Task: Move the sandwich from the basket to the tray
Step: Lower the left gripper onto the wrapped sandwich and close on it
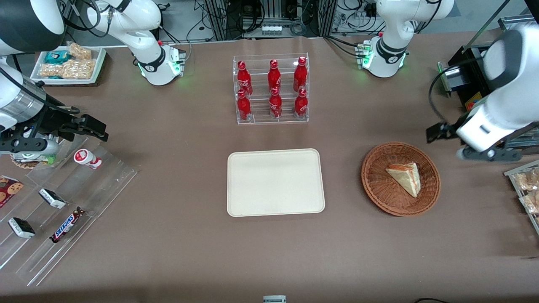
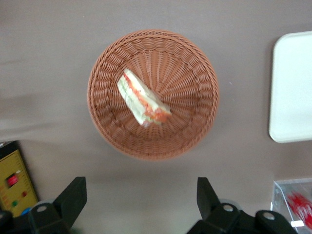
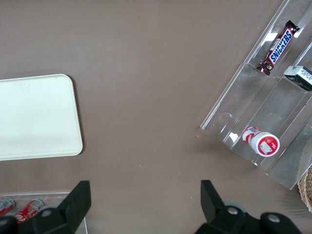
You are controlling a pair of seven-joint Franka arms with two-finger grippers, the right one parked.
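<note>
The sandwich (image 1: pixel 405 177) lies in the basket (image 1: pixel 379 191), at the tray's (image 1: pixel 276 182) three o'clock. The gripper (image 2: pixel 141 195) hovers above, jaws wide and empty.

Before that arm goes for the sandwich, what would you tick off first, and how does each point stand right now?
1. Sandwich lies in the basket: ok.
2. Nothing covers the sandwich: ok.
3. Gripper has its jaws open, wide enough for the wedge: ok.
4. Gripper is over the sandwich: not ok, it hangs above bare table beside the basket.
5. Tray has free room for it: ok.
6. Wrap sound enough to grip: cannot tell.
</note>
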